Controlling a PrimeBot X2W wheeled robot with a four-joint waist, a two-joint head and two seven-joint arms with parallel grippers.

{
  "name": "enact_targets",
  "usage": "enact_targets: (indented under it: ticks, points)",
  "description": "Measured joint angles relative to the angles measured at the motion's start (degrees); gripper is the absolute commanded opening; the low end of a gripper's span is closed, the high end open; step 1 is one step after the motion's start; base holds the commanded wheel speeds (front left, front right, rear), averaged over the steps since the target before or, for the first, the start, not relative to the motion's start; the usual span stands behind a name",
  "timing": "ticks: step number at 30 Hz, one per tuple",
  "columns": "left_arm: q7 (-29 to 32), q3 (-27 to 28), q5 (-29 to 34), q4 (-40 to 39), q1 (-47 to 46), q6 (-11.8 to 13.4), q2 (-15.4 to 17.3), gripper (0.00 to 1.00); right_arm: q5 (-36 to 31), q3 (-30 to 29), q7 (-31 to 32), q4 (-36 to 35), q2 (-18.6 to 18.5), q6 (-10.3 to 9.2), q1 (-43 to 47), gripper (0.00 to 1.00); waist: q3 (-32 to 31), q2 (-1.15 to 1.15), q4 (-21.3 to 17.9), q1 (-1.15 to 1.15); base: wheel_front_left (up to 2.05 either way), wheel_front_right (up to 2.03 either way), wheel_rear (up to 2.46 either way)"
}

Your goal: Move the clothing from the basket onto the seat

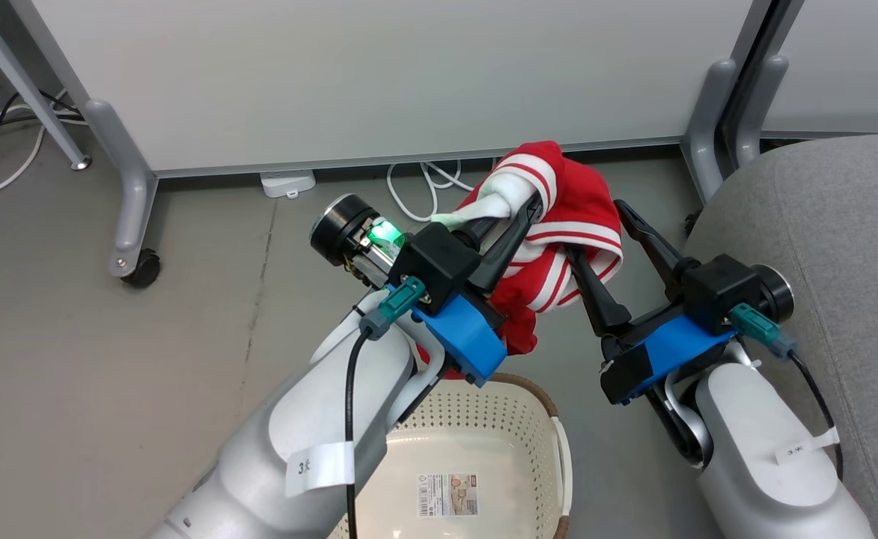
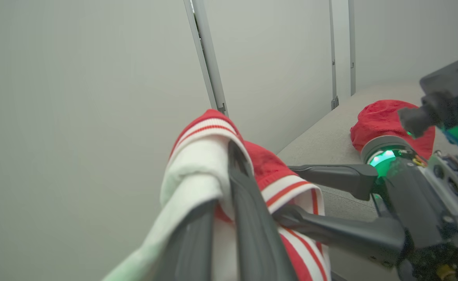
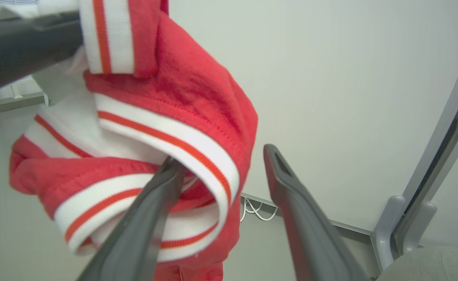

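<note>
My left gripper (image 1: 530, 203) is shut on the red jersey (image 1: 584, 198) with white striped trim and holds it up over the floor, beyond the basket. In the left wrist view the jersey (image 2: 268, 164) drapes over that gripper (image 2: 225, 175). My right gripper (image 1: 596, 228) stands open beside it. One finger is tucked into a striped fold of the jersey (image 3: 166, 97), and the other finger is free in the right wrist view (image 3: 220, 156). The cream perforated basket (image 1: 551, 419) sits below, showing its label (image 1: 447, 494). A plain red garment (image 2: 377, 117) lies on the grey seat (image 2: 326, 140), which is at the right in the head view (image 1: 820, 224).
White partition panels stand behind on grey legs, one with a caster (image 1: 143, 269). Cables and a white power adapter (image 1: 287, 182) lie on the grey floor along the partition's foot. A partition leg (image 1: 708, 127) stands close to the seat's corner.
</note>
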Motion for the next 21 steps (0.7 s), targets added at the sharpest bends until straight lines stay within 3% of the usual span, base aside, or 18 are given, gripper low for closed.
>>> enact_targets:
  ticks: [4, 5, 6, 7, 8, 21]
  points:
    - [-0.01, -0.21, -0.01, -0.16, -0.14, -0.01, -0.11, 0.0, 0.66, 0.27, 0.0, 1.79, 0.51, 0.0, -1.08, 1.0, 0.24, 0.0, 0.25, 0.0, 0.0, 0.0, 0.0]
    - [0.0, -0.24, -0.01, -0.18, -0.19, -0.01, -0.14, 0.0, 0.86, 0.35, 0.0, 2.14, 0.58, 0.0, -1.4, 0.96, 0.27, 0.0, 0.3, 0.0, 0.0, 0.0, 0.0]
    - [0.0, -0.27, -0.02, -0.19, -0.21, -0.01, -0.16, 0.0, 1.11, 0.41, 0.01, 2.4, 0.67, 0.0, -1.69, 0.45, 0.29, 0.0, 0.34, 0.0, 0.0, 0.0, 0.0]
    - [0.0, -0.31, -0.02, -0.2, -0.21, -0.01, -0.16, 0.0, 1.53, 0.49, 0.01, 2.64, 0.76, 0.0, -1.86, 0.14, 0.29, 0.0, 0.37, 0.0, 0.0, 0.0, 0.0]
    - [0.0, -0.35, -0.02, -0.2, -0.21, -0.02, -0.16, 0.0, 1.83, 0.63, 0.0, 2.77, 0.87, 0.0, -1.9, 0.0, 0.27, 0.0, 0.38, 0.0, 0.0, 0.0, 0.0]
    - [0.0, -0.44, -0.09, -0.18, -0.2, -0.19, -0.3, 0.0, 2.91, 1.59, 0.01, 3.3, 0.89, 0.0, -2.45, 0.0, 0.0, 0.0, 0.32, 0.0, 0.0, 0.0, 0.0]
